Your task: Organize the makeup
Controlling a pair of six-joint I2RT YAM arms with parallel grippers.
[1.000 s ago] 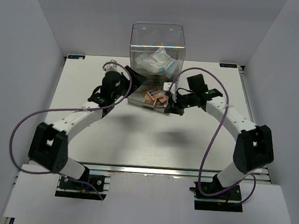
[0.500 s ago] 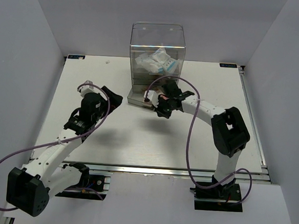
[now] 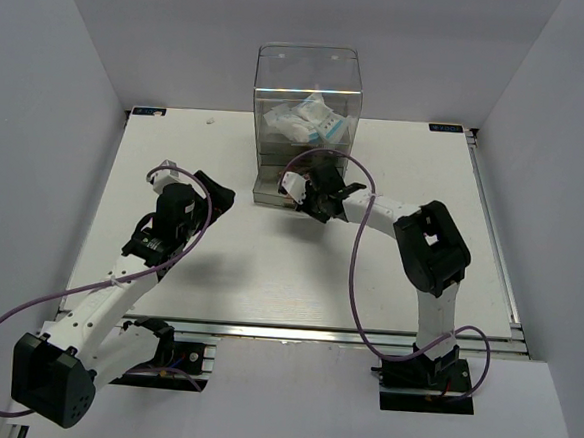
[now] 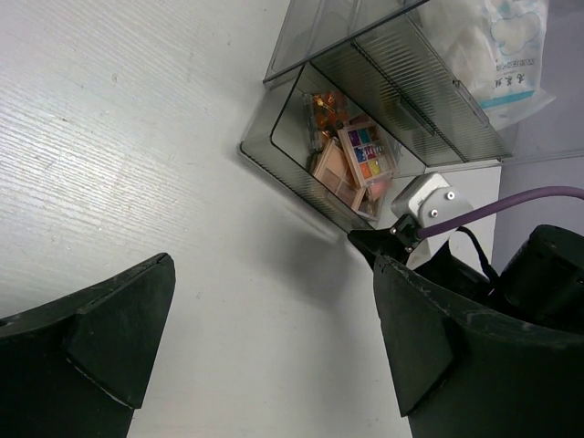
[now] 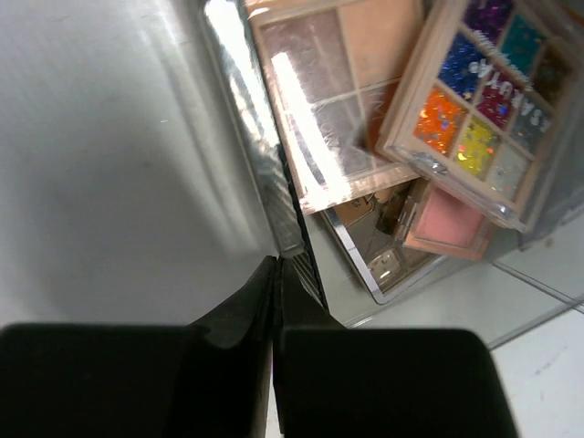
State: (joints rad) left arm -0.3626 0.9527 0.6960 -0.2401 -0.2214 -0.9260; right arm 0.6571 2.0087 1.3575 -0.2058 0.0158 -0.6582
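The palettes lie in the pulled-out bottom drawer (image 5: 274,173) of the clear drawer box (image 3: 309,80): a multicolour one (image 5: 484,100), a beige-brown one (image 5: 338,91) and a pink one (image 5: 447,224). They also show in the left wrist view (image 4: 351,160). A white-blue packet (image 3: 304,122) sits in the upper part of the box. My right gripper (image 5: 278,266) is shut, its tips against the drawer's ribbed front wall. My left gripper (image 4: 274,301) is open and empty above bare table, left of the box. No round jar or black cylinder is in view.
The drawer box stands at the table's (image 3: 269,268) far centre edge. White walls close in both sides and the back. The right arm's purple cable (image 3: 358,284) loops over the table's middle. My right gripper's tip and cable also show in the left wrist view (image 4: 374,242).
My left gripper has pulled back left, away from the box. My right arm has swung in so its shut gripper meets the drawer front. The drawer sits further in.
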